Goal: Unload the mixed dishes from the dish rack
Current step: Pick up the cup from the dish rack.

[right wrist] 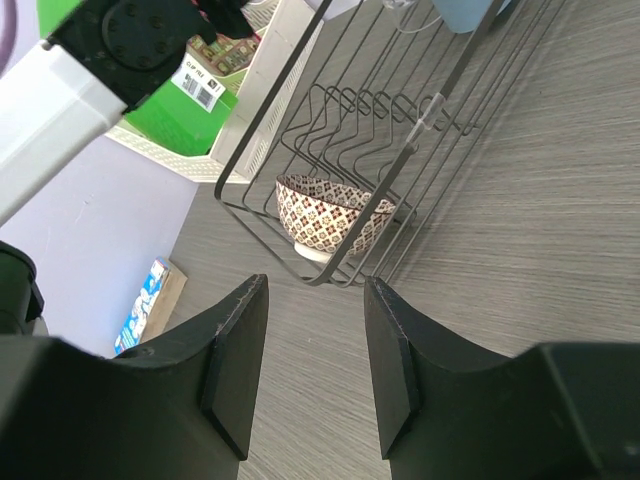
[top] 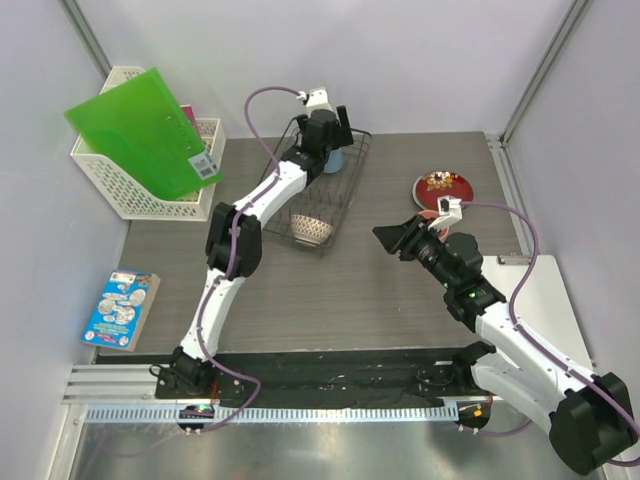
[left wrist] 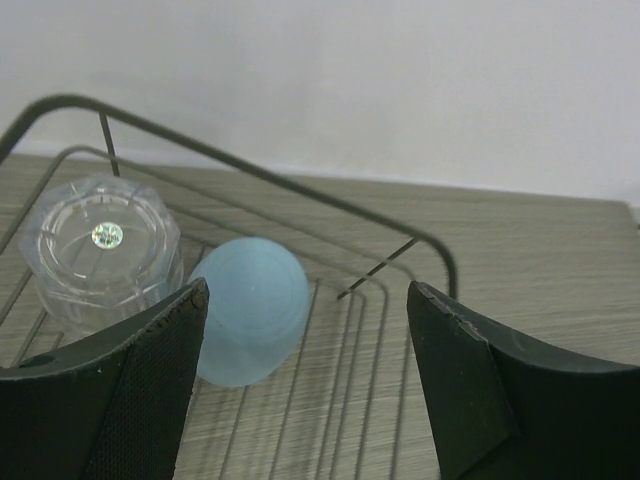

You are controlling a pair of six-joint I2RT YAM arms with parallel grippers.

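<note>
The left gripper (top: 331, 128) hangs over the far end of the dish rack (top: 345, 190), jaws spread wide and holding nothing. In its wrist view the light blue cup (left wrist: 250, 320) sits bottom up on the rack's wires, between the fingertips (left wrist: 195, 300) and below them. A clear glass (left wrist: 100, 245) stands just left of the cup, and the rack's rounded far rim lies beyond both.

The patterned bowl (top: 311, 229) stands on its side at the rack's near end, close to the rim wire. The right gripper (top: 395, 238) hovers over bare table just right of that corner, jaws parted moderately and empty. A red plate (top: 445, 188) rests on the table further right, with open tabletop between it and the rack.
</note>
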